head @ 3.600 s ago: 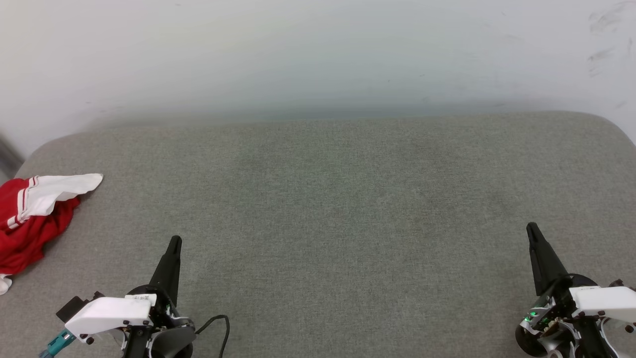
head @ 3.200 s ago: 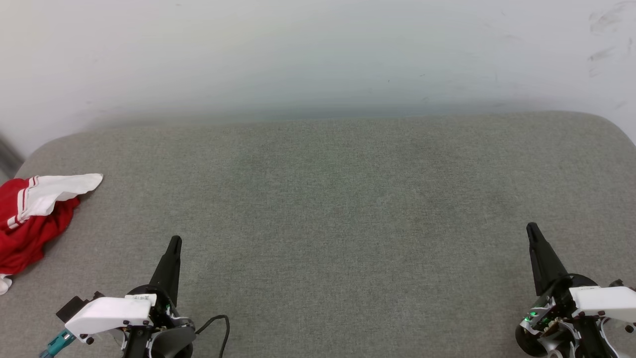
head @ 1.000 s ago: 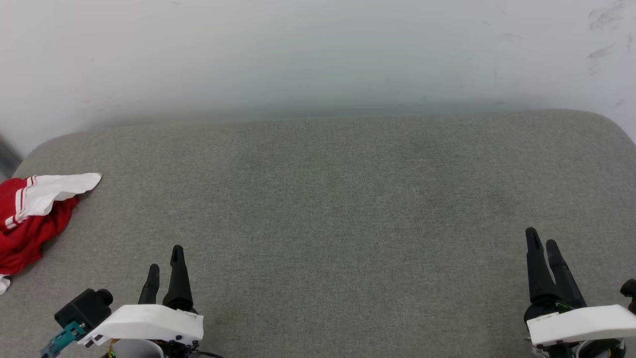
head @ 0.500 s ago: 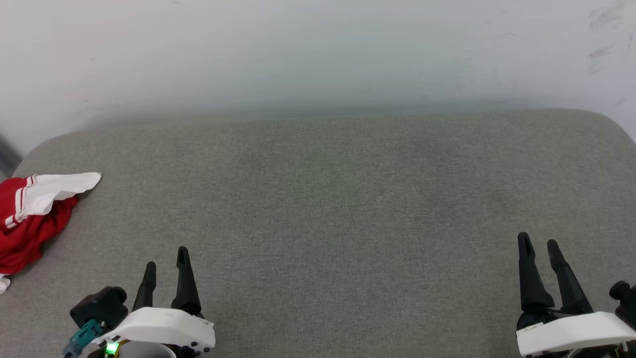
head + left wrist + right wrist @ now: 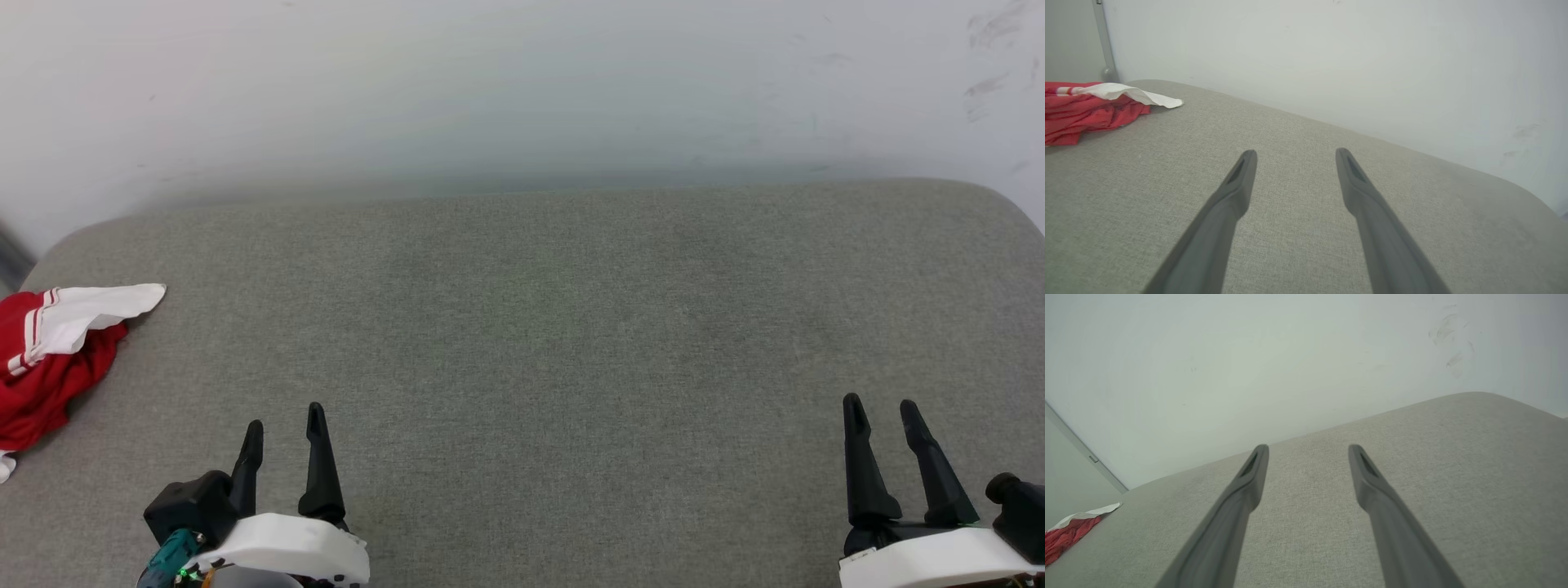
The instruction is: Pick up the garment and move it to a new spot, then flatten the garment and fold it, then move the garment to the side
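Looking down from the head view, we see a wide grey padded surface (image 5: pixel 539 327) with rounded far corners, set against a plain pale wall (image 5: pixel 522 82).

The garment (image 5: pixel 45 359) lies at nine o'clock, right at the surface's left edge and partly cut off by the frame. It is a crumpled heap of red cloth, with one white sleeve edged in red-and-white stripes draped over the top and pointing toward three o'clock. No numerals can be made out in the folds.

The left gripper (image 5: pixel 286 416) sits at seven o'clock. Its two dark fingers are spread apart, hold nothing and point toward twelve o'clock. It is well apart from the garment, with bare grey fabric between them. The right gripper (image 5: pixel 881 401) sits at five o'clock, fingers likewise spread and empty, far across the surface from the shirt.

In our judgement the task is at its very start. The garment has not been picked up, and nothing suggests it has been moved, flattened or folded. What remains is everything:
- reaching toward nine o'clock and grasping the heap
- carrying it to the open middle
- spreading it flat and folding it
- setting it aside
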{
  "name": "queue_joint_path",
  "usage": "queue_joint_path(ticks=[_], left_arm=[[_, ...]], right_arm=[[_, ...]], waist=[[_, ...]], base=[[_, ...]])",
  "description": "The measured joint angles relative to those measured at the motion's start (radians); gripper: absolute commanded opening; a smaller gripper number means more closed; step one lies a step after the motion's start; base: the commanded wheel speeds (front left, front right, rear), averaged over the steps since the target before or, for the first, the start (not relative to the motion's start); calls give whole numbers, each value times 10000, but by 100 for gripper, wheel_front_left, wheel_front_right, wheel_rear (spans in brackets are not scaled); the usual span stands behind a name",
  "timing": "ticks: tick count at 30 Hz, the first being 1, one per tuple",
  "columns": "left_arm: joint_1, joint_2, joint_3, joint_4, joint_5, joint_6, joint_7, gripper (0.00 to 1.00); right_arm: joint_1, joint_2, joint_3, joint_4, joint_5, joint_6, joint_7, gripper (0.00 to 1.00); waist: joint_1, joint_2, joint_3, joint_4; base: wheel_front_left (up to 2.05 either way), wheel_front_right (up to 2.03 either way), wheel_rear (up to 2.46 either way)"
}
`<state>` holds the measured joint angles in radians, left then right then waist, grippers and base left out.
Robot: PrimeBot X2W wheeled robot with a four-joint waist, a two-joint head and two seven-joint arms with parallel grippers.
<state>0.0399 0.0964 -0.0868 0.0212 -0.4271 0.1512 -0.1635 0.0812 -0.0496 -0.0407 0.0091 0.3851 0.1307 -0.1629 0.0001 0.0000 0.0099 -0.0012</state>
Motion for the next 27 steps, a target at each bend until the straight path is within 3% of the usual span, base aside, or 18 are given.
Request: queue_joint_path(ticks=[27], left_arm=[[351, -142, -75, -105, 2261, -330, -602, 100]], right_arm=[[341, -2, 88, -382, -1808, 0, -593, 100]], waist=[[0, 0, -1, 16]], base=[[0, 0, 0]])
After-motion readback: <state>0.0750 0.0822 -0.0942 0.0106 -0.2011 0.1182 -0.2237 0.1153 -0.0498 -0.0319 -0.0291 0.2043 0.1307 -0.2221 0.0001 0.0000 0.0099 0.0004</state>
